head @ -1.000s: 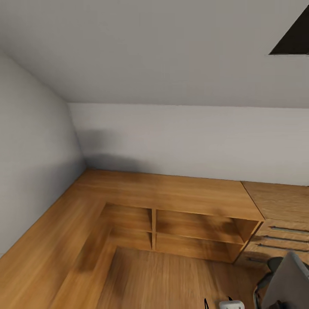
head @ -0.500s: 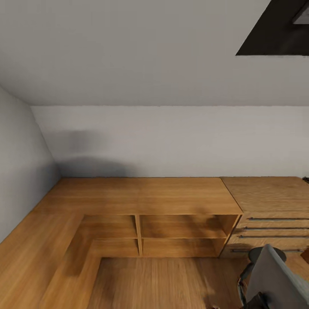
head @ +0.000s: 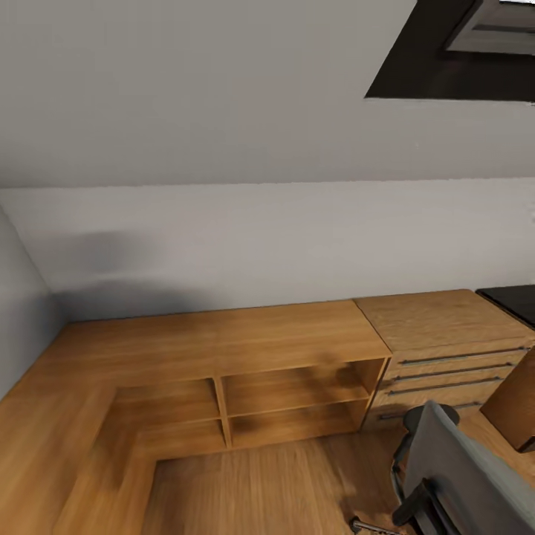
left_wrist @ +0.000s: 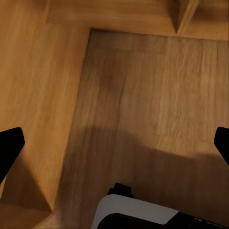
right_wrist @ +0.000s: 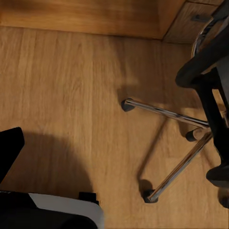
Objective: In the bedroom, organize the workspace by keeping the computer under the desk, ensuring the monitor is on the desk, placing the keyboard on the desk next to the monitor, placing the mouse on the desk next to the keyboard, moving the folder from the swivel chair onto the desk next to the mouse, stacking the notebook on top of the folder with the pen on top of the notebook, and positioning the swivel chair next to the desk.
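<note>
Our left gripper [left_wrist: 114, 143] hangs with its dark fingertips [left_wrist: 9, 148] spread to opposite edges of the wrist view, released and grasping nothing, pointed down at bare wooden floor [left_wrist: 143, 105]. Of our right gripper we see a single dark fingertip [right_wrist: 9, 145] above the floor, so we cannot tell whether it is released or clenched; nothing lies between its fingers. We judge both arms to be carried low and empty because the robot is in transit, not yet at work. In the head view the chair [head: 464, 475] stands at the lower right, its grey back towards us, near a drawer unit [head: 438, 349] and just beside open shelves [head: 297, 401]; its chrome legs [right_wrist: 167, 112] show in the right wrist view. The seat is hidden, so we cannot tell whether the folder rests there. A dark window [head: 461, 52] marks the upper right.
</note>
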You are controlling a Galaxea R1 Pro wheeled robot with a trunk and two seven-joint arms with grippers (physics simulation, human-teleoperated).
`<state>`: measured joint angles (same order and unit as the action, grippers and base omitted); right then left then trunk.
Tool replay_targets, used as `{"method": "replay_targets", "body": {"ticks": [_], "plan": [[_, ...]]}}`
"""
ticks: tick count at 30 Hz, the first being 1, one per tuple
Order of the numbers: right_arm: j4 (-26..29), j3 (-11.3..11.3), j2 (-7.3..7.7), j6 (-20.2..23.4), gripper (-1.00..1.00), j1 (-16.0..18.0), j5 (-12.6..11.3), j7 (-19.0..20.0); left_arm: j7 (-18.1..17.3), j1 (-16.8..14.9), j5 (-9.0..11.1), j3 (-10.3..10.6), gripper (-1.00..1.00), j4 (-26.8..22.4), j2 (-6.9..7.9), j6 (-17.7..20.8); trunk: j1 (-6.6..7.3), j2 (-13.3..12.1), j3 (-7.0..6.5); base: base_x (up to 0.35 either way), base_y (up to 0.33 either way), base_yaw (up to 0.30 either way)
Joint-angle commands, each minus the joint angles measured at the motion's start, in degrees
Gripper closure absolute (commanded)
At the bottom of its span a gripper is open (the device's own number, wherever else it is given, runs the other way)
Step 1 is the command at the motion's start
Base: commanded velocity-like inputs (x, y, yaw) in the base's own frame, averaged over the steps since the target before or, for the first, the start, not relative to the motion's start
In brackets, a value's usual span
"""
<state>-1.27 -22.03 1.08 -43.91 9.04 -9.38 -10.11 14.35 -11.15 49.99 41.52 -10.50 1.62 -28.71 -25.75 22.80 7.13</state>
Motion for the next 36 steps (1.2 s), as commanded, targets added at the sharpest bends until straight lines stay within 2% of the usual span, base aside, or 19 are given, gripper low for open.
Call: {"method": "replay_targets", "body": {"ticks": [1, 19, 36], "plan": [[-0.15, -0.49, -0.02, -0.87, -1.0, -0.04, -0.08, -0.09, 0.5, -0.02, 0.15, 0.49, -1.0, -0.14, 0.05, -0.05, -0.03, 0.12, 0.12, 0.0, 0.129, -0.262], [-0.13, -0.47, -0.02, -3.52, -1.0, -0.85, 0.32, -0.09, 0.5, -0.02, 0.11, 0.49, -1.0, -0.14, 0.04, -0.03, -0.03, 0.12, 0.17, 0.0, 0.018, -0.263], [-0.13, -0.47, -0.02, -3.64, -1.0, -0.92, 0.32, -0.09, 0.5, -0.02, 0.1, 0.58, -1.0, -0.14, -0.43, -0.03, -0.03, 0.12, 1.26, 0.0, 0.0, -0.183]]}}
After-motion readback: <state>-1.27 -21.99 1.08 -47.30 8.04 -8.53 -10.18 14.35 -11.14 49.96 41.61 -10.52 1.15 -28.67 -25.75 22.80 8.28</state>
